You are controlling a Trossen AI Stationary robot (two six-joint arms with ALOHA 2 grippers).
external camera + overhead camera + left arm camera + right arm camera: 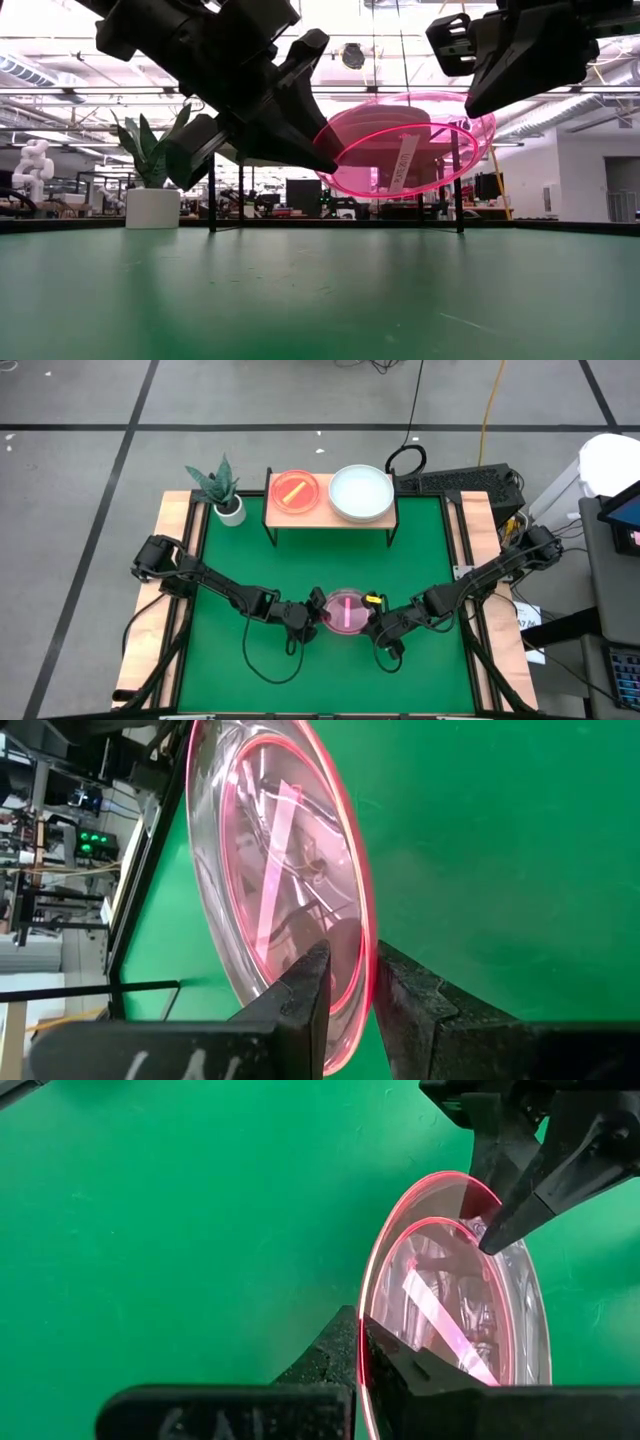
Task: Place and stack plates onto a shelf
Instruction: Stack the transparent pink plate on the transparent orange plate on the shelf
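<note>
A small translucent pink plate (pixel 345 612) with a pale stripe hangs above the green mat near its middle, between both grippers. It shows two pink rims; one dish or two nested, I cannot tell. My left gripper (pixel 318 610) is part open around its left rim and my right gripper (pixel 372 615) is shut on its right rim. The shelf (pixel 322 512) stands at the mat's far side. On its wooden top rest a red plate (pixel 293 491) with a yellow stripe and a white plate (pixel 361 493). My left gripper (pixel 365 990) has the plate's left rim (pixel 368 960) between its two fingers, one on the hollow side and one on the underside. It comes slanting down from the table's left. The plate (pixel 405 145) is lifted clear, its left side slightly lower. My right gripper (pixel 362 1345) pinches the opposite, right rim (pixel 363 1305) between its two fingers, one on each face of the plate. It reaches in from the table's right, slanting down (pixel 490 95). The plate hangs clear of the mat between the two grippers.
A potted plant (pixel 222 488) stands at the far left corner beside the shelf. Wooden strips (pixel 170 575) edge the green mat (pixel 300 560), which lies open between the held plate and the shelf. A keyboard (pixel 460 482) lies beyond the far right corner.
</note>
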